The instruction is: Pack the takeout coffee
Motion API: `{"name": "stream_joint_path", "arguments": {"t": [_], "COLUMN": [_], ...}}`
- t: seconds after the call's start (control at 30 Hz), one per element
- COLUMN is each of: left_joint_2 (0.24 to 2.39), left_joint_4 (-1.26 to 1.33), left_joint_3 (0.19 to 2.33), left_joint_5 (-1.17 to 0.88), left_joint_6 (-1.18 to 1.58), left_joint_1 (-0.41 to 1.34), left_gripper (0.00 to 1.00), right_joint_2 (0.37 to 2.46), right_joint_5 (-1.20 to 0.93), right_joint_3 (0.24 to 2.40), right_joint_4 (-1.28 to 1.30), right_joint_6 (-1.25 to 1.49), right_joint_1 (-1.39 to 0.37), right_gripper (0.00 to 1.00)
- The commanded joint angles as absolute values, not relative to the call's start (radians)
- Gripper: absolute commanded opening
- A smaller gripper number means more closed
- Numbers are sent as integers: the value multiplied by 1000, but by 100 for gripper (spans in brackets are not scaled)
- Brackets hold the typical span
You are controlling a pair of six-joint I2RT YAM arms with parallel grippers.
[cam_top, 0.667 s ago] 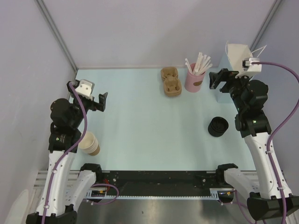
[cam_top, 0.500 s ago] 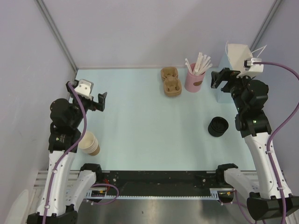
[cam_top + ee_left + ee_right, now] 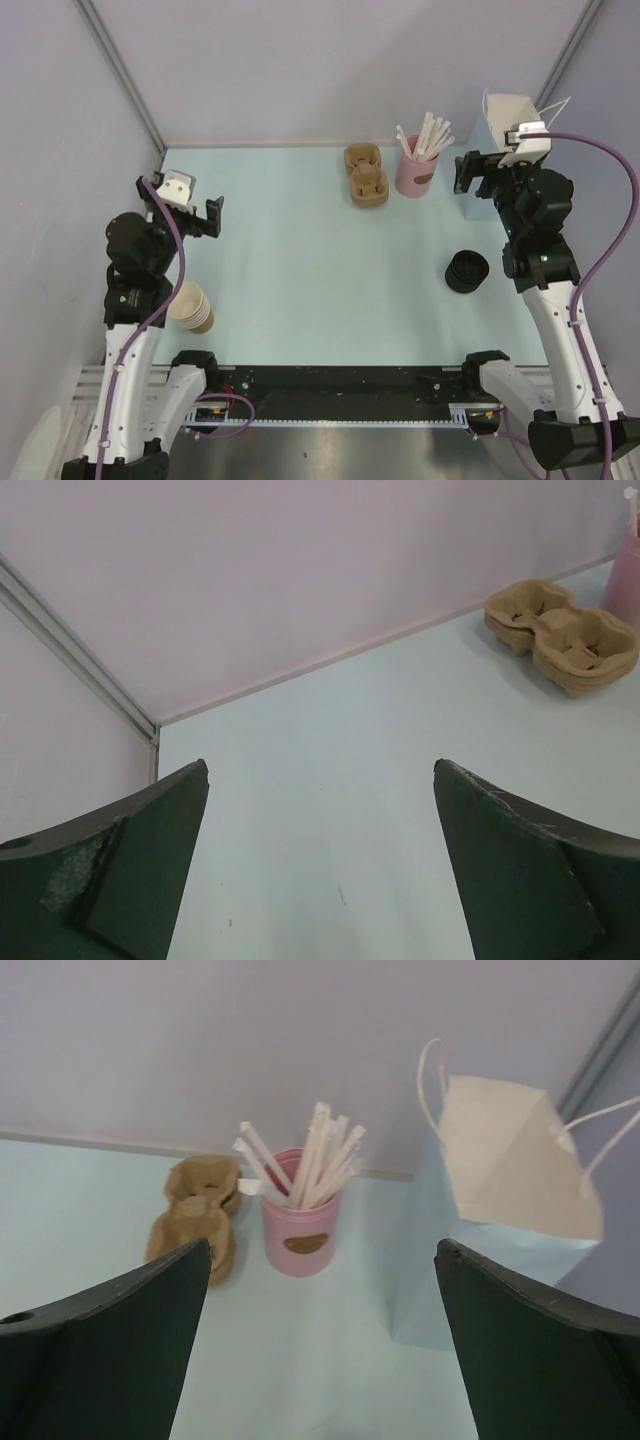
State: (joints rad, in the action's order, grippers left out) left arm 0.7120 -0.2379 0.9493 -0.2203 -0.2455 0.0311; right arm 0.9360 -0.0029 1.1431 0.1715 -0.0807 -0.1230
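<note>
No cup with a black lid on it shows in any view. A stack of lidless tan cups stands by the left arm. A round black lid stack sits by the right arm. My left gripper is open and empty above the table's left side; in its wrist view only bare table lies between the fingers. My right gripper is open and empty at the back right, held high and facing the pink cup of straws and the white paper bag.
A tan two-cup carrier lies at the back centre, also in the left wrist view. The pink straw cup stands right of it. The white bag stands in the back right corner. Walls close in the left, back and right.
The left gripper has drifted slightly left and back. The right gripper has shifted slightly right and turned a little. Nothing on the table has moved.
</note>
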Motion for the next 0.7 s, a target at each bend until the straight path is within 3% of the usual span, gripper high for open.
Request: {"name": "stream_joint_path", "arguments": {"t": [0.0, 0.13, 0.67], "left_joint_2": [681, 650, 641], "left_joint_4": [-210, -183, -164], "left_joint_3": [927, 833, 726], "left_joint_5": [-184, -228, -319], "left_joint_6": [-274, -259, -258], "left_joint_1": [23, 23, 23], "left_gripper": [99, 99, 99], "right_joint_2": [989, 1067, 1554], "right_joint_5": [179, 258, 78], "right_joint_3": [1226, 1272, 1615], "right_joint_4": [101, 55, 179], "right_joint_6": [-279, -318, -6], "right_joint_1": [-123, -98, 116], "right_gripper": [100, 100, 94]}}
